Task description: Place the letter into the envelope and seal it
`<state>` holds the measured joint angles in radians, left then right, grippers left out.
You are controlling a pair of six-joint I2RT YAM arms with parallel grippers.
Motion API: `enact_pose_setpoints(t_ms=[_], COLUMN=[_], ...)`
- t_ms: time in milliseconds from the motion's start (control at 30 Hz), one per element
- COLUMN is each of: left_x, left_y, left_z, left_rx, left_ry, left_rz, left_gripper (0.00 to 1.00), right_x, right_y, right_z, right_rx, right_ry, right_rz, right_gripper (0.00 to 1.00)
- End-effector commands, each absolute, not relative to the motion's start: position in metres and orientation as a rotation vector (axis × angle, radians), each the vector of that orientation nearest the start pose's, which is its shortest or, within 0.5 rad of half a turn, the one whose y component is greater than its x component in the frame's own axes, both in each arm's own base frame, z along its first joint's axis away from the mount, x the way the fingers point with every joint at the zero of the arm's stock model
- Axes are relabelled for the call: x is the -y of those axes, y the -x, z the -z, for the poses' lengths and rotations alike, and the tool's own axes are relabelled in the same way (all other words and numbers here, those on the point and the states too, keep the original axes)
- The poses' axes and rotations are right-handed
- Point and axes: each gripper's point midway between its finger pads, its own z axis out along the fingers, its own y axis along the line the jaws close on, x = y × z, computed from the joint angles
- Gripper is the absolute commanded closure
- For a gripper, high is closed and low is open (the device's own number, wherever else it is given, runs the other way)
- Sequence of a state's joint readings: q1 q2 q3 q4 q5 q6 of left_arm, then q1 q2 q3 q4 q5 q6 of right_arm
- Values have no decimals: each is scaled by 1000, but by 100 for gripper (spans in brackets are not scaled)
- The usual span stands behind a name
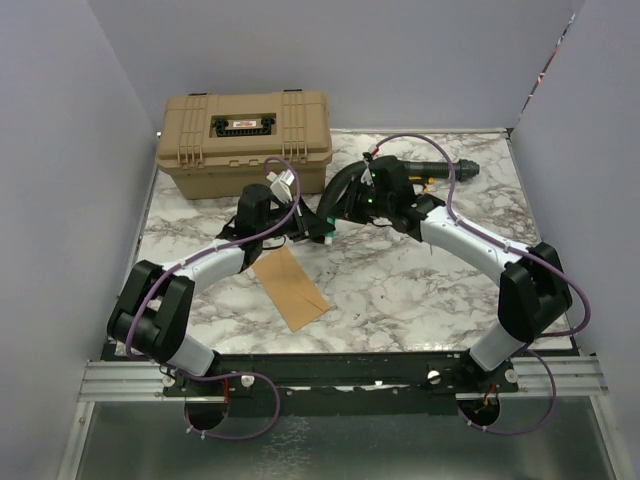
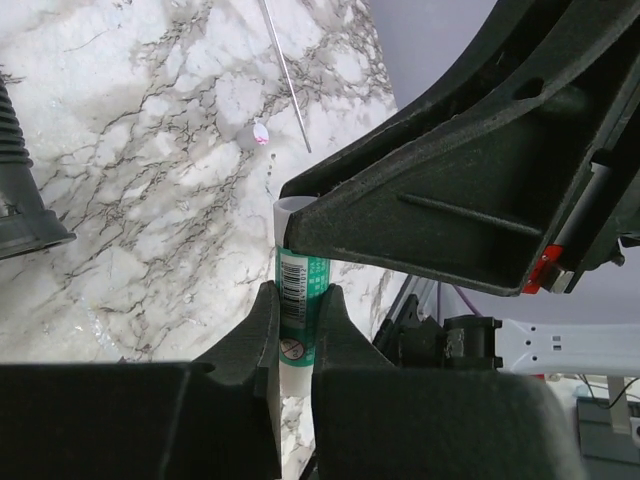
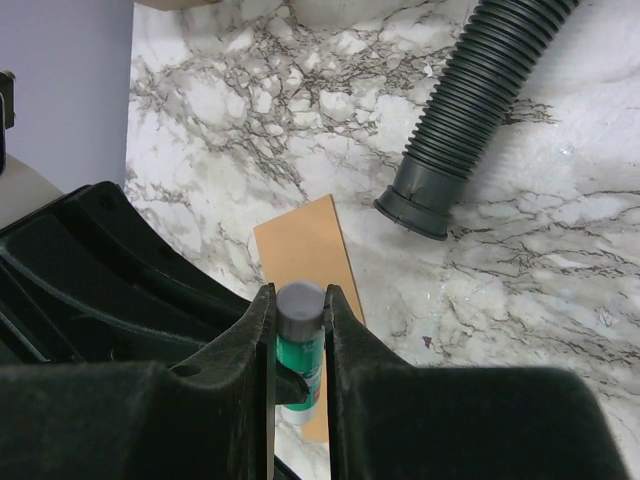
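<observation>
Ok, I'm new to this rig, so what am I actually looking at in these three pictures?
You see two robot arms, the left arm and the right arm, bolted at the table's near edge. One picture looks down from above. The other two come from a camera on each wrist. On the marble table lie a tan toolbox, a black ribbed hose and the envelope. I see no separate letter. Both arms' jaws are shut on one green glue stick, held between them.

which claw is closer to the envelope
Left. Both grip the glue stick; the left claw sits just past the envelope's far end, the right claw further beyond.
</observation>
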<state>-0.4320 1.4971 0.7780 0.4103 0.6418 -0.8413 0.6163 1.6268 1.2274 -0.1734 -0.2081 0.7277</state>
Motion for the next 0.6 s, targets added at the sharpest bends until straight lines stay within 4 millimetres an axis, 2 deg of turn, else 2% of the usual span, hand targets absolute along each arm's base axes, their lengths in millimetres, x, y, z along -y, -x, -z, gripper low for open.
enact_pose_setpoints(t_ms=[0, 100, 200, 300, 367, 500, 567], left_x=[291, 291, 293, 293, 293, 293, 293], left_y=[-308, -304, -296, -285, -278, -264, -257], left_z=[-183, -191, -205, -221, -230, -243, -250], left_rx=[-2054, -2018, -1959, -1890, -1852, -1797, -1773], left_ry=[-173, -241, -352, -472, -539, -639, -686], left_rz=[1448, 1445, 1456, 1473, 1484, 1516, 1545], left_gripper=[100, 100, 100, 100, 100, 100, 100], right_x=[-328, -319, -311, -299, -291, -295, -298], right_y=[-346, -348, -342, -334, -327, -295, -281], right_z=[-202, -209, -223, -237, -244, -256, -258], right_rx=[-2251, -2227, -2175, -2114, -2078, -2019, -1998], right_ry=[61, 78, 183, 295, 378, 665, 793], right_rz=[-1027, -1034, -1090, -1121, -1151, -1293, -1362], right_gripper=[83, 57, 41, 33, 30, 30, 27])
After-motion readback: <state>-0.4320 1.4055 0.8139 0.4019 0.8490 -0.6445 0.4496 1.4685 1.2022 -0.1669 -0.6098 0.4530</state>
